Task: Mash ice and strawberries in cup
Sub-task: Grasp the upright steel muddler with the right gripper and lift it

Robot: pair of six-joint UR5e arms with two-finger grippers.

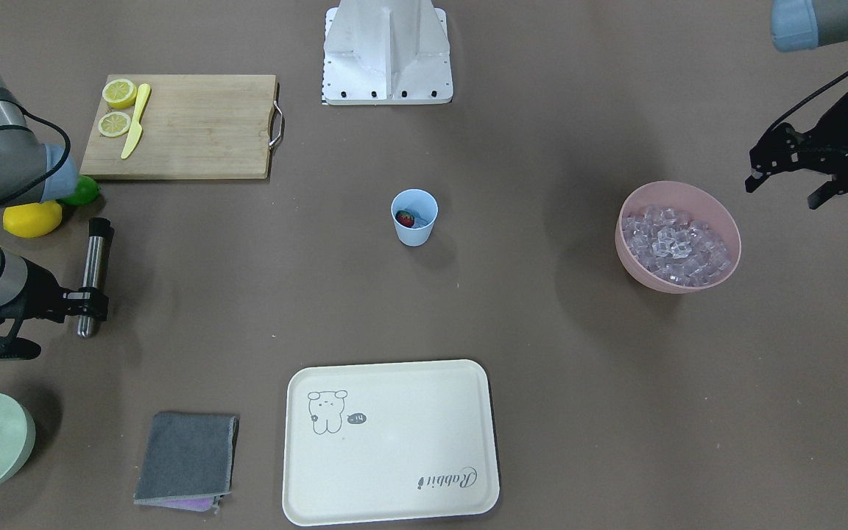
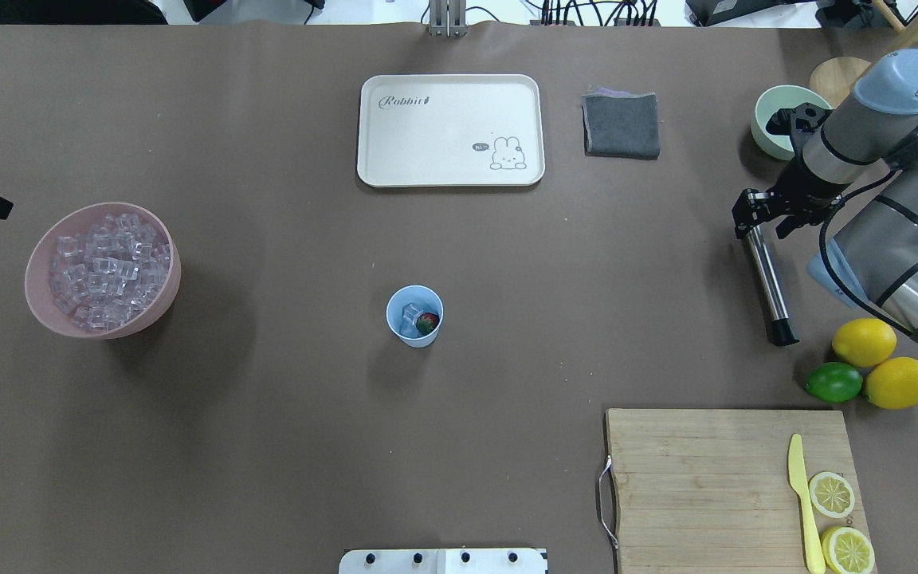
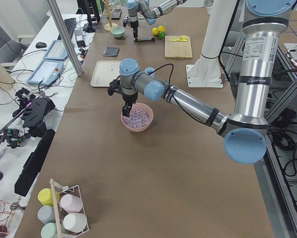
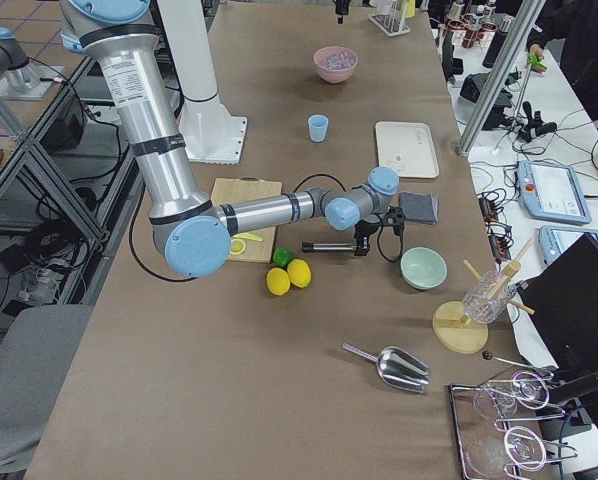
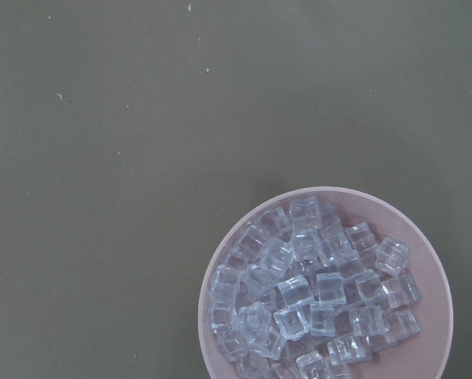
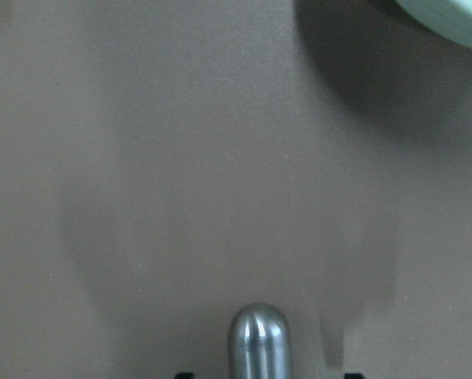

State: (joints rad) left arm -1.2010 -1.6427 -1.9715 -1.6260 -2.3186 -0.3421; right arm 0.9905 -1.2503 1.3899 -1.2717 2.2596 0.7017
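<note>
At the centre of the table [image 2: 268, 414] stands the cup [image 2: 416, 340], holding the strawberry [image 2: 427, 323] and some ice [image 2: 409, 314], well apart from both arms. The right gripper [image 2: 754, 217] straddles a steel muddler [image 2: 770, 283] lying flat, jaws apart with a gap on each side near its rounded end. The left gripper [image 1: 783, 193] hovers beside a pink bowl [image 2: 152, 317] of ice, jaws apart and empty. The muddler looks stiff, smooth and probably slippery, so a firm hold across its shaft suits. The cup seems light and tippy, and likely needs steadying round its wall.
</note>
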